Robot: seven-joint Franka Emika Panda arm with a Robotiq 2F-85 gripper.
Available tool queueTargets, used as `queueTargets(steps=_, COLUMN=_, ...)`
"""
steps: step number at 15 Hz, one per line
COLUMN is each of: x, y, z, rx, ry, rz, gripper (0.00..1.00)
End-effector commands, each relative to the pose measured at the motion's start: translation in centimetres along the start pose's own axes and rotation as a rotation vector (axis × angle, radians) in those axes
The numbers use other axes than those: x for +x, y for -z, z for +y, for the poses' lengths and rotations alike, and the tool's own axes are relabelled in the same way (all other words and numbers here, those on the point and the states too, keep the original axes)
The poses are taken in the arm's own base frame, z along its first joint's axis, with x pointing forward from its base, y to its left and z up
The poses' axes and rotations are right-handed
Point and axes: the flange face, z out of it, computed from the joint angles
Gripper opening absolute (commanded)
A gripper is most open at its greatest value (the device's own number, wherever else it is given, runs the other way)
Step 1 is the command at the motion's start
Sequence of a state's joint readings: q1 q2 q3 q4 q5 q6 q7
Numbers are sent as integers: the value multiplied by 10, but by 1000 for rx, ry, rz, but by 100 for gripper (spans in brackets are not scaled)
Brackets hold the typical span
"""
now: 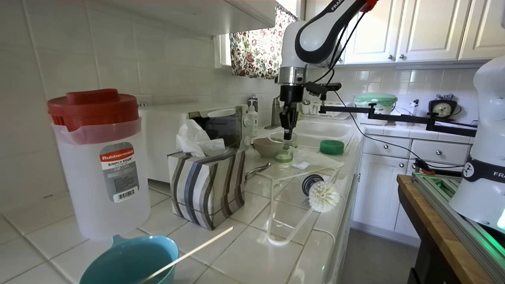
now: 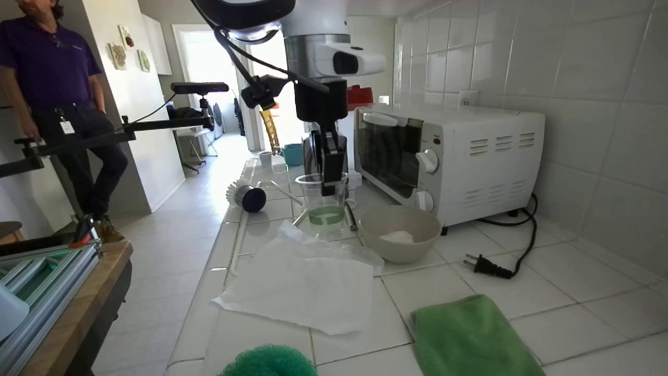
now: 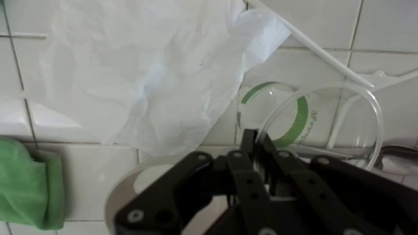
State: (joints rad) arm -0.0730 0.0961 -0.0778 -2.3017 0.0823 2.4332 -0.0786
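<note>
The gripper (image 3: pixel 258 140) straddles the rim of the clear cup (image 2: pixel 322 213), one finger on each side. The bowl (image 2: pixel 415 246), just beside the cup, partly blocks the low approach from the toaster oven (image 2: pixel 488 175), itself a taller barrier. The white rack (image 1: pixel 271 209) and the brush (image 1: pixel 323 196) obstruct the edge of the counter (image 1: pixel 256 256). Passage is widest over the low-lying white paper (image 2: pixel 308 292) and across bare tiles (image 2: pixel 389 313) between it and the green cloth (image 2: pixel 469 334).

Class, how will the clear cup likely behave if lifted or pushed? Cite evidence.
The clear cup is probably light and flexible: its wall looks thin. Lifted, it may tilt, as the gripper pinches one side of its rim. Pushed high, it could tip: its base looks narrower than its mouth.
</note>
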Motion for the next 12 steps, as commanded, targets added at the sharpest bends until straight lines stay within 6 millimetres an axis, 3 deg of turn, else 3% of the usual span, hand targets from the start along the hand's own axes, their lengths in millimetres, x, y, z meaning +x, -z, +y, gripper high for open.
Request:
queueTargets(steps=1, x=-21, y=12, z=20, rx=6, ry=-43, rz=13, gripper=2)
queueTargets(steps=6, x=-62, y=16, z=60, rx=57, ry=-188, rz=32, gripper=2)
queueTargets(steps=12, x=-100, y=11, z=84, rx=151, ry=-377, rz=82, gripper=2)
